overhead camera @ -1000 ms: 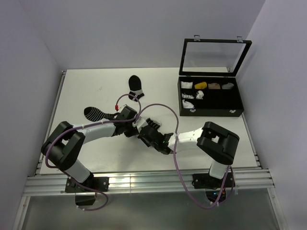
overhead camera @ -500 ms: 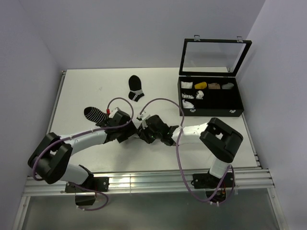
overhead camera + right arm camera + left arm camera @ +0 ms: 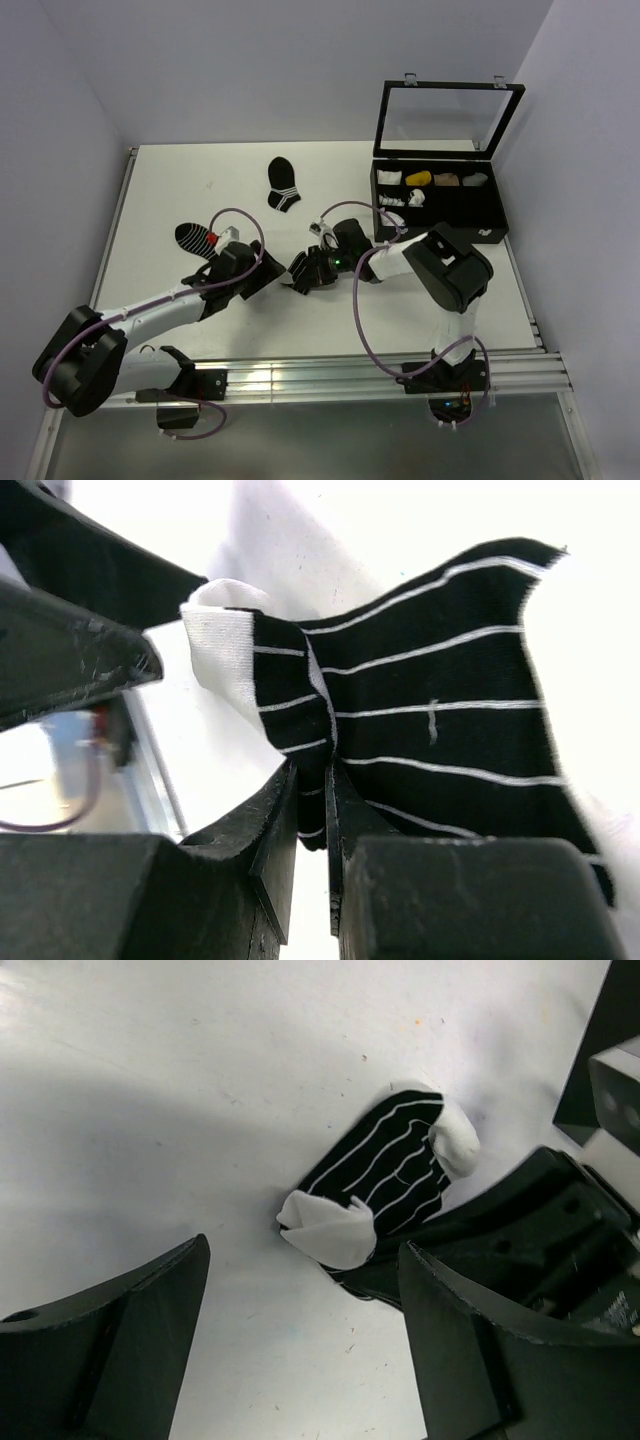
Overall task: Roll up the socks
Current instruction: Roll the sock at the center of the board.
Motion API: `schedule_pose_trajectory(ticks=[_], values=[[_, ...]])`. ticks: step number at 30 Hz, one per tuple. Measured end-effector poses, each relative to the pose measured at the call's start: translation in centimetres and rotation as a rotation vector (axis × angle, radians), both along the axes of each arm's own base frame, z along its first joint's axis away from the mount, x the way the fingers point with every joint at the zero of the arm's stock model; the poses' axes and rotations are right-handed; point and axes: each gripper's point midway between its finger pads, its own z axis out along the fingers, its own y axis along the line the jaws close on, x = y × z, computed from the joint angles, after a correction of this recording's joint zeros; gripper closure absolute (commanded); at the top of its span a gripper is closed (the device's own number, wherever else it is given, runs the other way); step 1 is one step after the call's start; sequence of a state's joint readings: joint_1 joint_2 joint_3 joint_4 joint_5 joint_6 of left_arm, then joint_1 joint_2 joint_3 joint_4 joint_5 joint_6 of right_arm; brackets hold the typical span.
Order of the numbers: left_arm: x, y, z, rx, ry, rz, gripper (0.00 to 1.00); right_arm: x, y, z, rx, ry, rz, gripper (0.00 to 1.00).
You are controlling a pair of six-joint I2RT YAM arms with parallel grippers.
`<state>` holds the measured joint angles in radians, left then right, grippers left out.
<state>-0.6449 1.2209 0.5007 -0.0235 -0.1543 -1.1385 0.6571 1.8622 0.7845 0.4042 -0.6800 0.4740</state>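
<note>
Looking across from the left: a stray black sock with thin white stripes (image 3: 195, 237) lies flat on the white table (image 3: 160, 190), and another black sock with a few white bands (image 3: 283, 186) lies further back, neither one touched by an arm. Then comes the left gripper (image 3: 302, 1285), jaws wide apart and holding nothing. The socks (image 3: 385, 1175), a scrunched black-and-white striped bundle with white fabric poking out, sit mid-table just ahead of that gap, not between the fingers. The right gripper (image 3: 312, 780) has its jaws pinched together on a fold of the striped fabric at the bundle's right side. Far right is an open black compartment box (image 3: 450, 236). I'd say the roll's about half there: bunched but loose, not tucked or finished yet.
</note>
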Motion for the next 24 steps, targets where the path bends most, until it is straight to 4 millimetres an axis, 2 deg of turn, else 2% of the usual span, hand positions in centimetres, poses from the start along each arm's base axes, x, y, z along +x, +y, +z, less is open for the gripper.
schedule_pose_trajectory(ticks=[6, 13, 16, 22, 24], values=[[0.3, -1.1, 0.1, -0.027, -0.034, -0.048, 0.20, 0.2, -0.2, -0.2, 0.091, 0.145, -0.011, 1.00], [-0.1, -2.0, -2.0, -0.007, 0.007, -0.096, 0.20, 0.3, -0.4, -0.3, 0.134, 0.235, -0.018, 1.00], [0.2, -2.5, -2.0, -0.019, -0.001, -0.104, 0.21, 0.3, -0.4, -0.4, 0.138, 0.250, -0.019, 1.00], [0.8, -3.2, -2.2, -0.029, -0.008, -0.110, 0.31, 0.4, -0.4, -0.4, 0.138, 0.262, -0.016, 1.00], [1.0, -3.4, -2.3, -0.029, -0.008, -0.111, 0.37, 0.4, -0.5, -0.4, 0.140, 0.266, -0.019, 1.00]])
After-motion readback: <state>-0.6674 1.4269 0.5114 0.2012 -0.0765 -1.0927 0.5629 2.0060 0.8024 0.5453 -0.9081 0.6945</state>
